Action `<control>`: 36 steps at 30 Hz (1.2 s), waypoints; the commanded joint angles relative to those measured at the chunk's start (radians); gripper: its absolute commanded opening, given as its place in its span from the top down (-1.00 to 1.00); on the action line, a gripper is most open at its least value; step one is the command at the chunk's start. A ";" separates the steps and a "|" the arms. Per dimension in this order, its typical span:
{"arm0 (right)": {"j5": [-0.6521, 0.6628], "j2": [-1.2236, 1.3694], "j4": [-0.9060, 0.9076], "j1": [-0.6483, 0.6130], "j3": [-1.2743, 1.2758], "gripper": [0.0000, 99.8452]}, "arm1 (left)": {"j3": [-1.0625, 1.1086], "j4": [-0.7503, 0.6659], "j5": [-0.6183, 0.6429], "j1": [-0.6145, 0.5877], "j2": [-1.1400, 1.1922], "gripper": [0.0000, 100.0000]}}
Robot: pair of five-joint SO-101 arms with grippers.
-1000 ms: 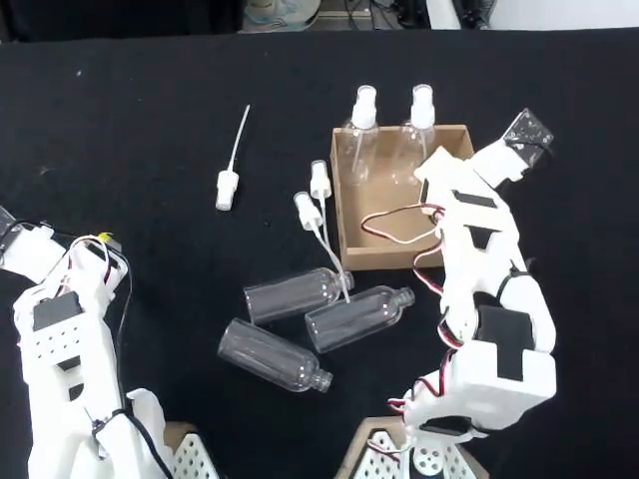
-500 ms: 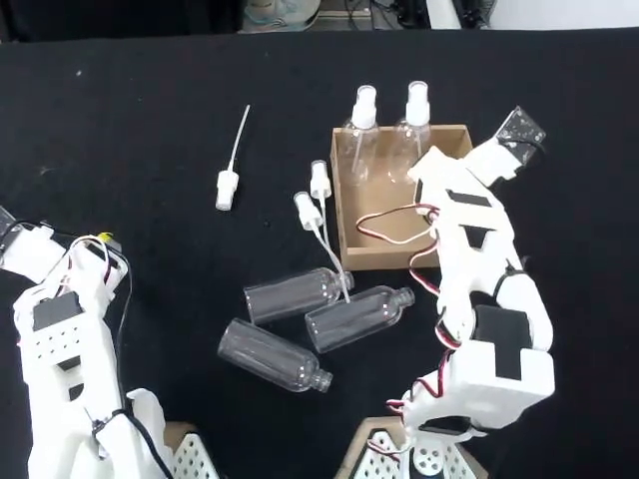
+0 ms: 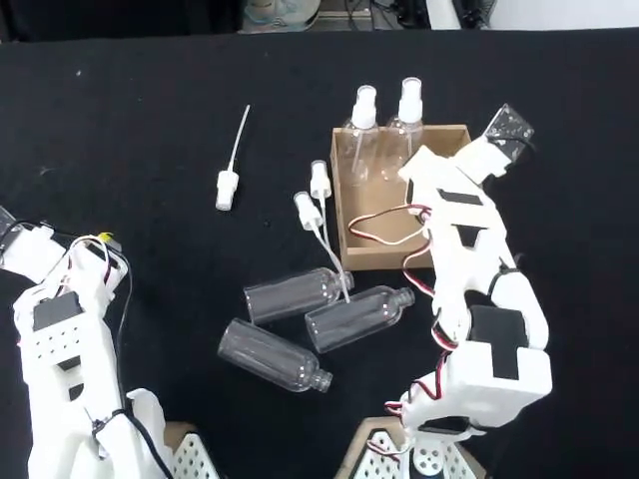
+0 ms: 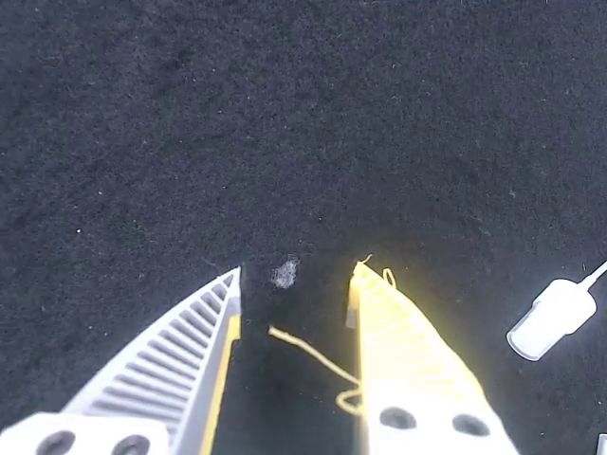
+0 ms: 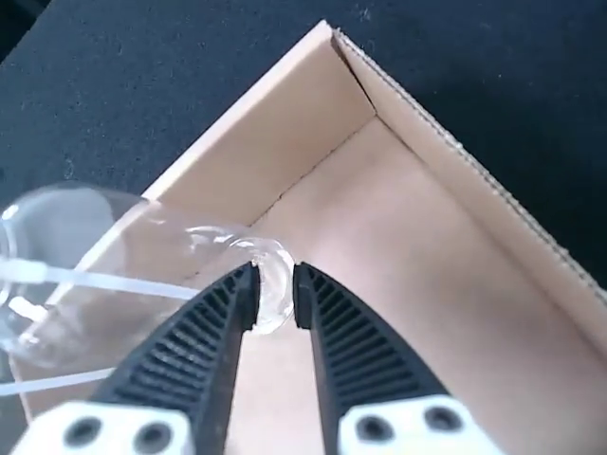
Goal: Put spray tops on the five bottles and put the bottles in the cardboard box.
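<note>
Bare black tabletop lies open across the far left, broken by a lone spray top with its long tube. The cardboard box has open floor in its near half. A capped bottle stands at its far wall, and the right arm reaches over its right side, where the right gripper pushes against a second capped bottle. Two more spray tops lie just beside the box's left wall. Three uncapped bottles lie crowded in front of the box. The left arm fills the near-left corner, and the left gripper, jaws apart, hangs over bare cloth.
</note>
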 commanded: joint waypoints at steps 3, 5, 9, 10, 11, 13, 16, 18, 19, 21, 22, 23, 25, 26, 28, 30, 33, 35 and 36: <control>-0.002 -0.064 0.017 -0.002 -0.015 0.92 | -0.035 -0.023 0.003 -0.004 -0.020 0.63; -0.002 -0.108 0.061 0.000 -0.013 0.92 | -0.035 -0.023 0.003 -0.004 -0.020 0.63; -0.002 -0.202 0.147 0.023 -0.012 0.92 | -0.035 -0.023 0.003 -0.004 -0.020 0.63; 0.003 -0.225 0.176 0.031 -0.015 0.92 | -0.035 -0.023 0.003 -0.004 -0.020 0.63; 0.023 -0.251 0.210 0.041 -0.016 0.92 | -0.033 -0.023 0.003 -0.004 -0.020 0.63; 0.107 -0.308 0.284 0.055 -0.016 0.92 | -0.033 -0.023 0.003 -0.004 -0.020 0.63; 0.249 -0.400 0.400 0.055 -0.013 0.92 | -0.033 -0.023 0.003 -0.004 -0.020 0.63; 0.339 -0.464 0.500 0.052 -0.015 0.92 | -0.033 -0.023 0.003 -0.002 -0.020 0.63; 0.384 -0.495 0.549 0.051 -0.015 0.92 | -0.033 -0.023 0.003 -0.002 -0.020 0.63; 0.466 -0.556 0.649 0.046 -0.015 0.92 | -0.033 -0.023 0.003 -0.002 -0.020 0.63; 0.511 -0.587 0.695 0.037 -0.015 0.92 | -0.033 -0.023 0.003 -0.002 -0.020 0.63; 0.560 -0.610 0.738 0.018 -0.015 0.92 | -0.033 -0.023 0.003 -0.002 -0.020 0.63; 0.683 -0.645 0.835 -0.034 -0.012 0.92 | -0.033 -0.023 0.003 -0.002 -0.020 0.63; 0.730 -0.659 0.887 -0.072 -0.013 0.92 | -0.033 -0.023 0.003 -0.002 -0.020 0.63; 0.787 -0.676 0.980 -0.169 -0.018 0.92 | -0.033 -0.023 0.003 -0.002 -0.020 0.63; 0.799 -0.687 1.048 -0.281 -0.019 0.92 | -0.036 -0.023 0.003 -0.008 -0.020 0.63; 0.802 -0.680 1.120 -0.445 -0.019 0.82 | -0.038 -0.023 0.003 -0.012 -0.020 0.63; 0.802 -0.680 1.145 -0.542 -0.012 0.69 | -0.036 -0.023 0.003 -0.012 -0.020 0.63; 0.804 -0.680 1.152 -0.583 -0.012 0.64 | -0.036 -0.023 0.003 -0.012 -0.020 0.63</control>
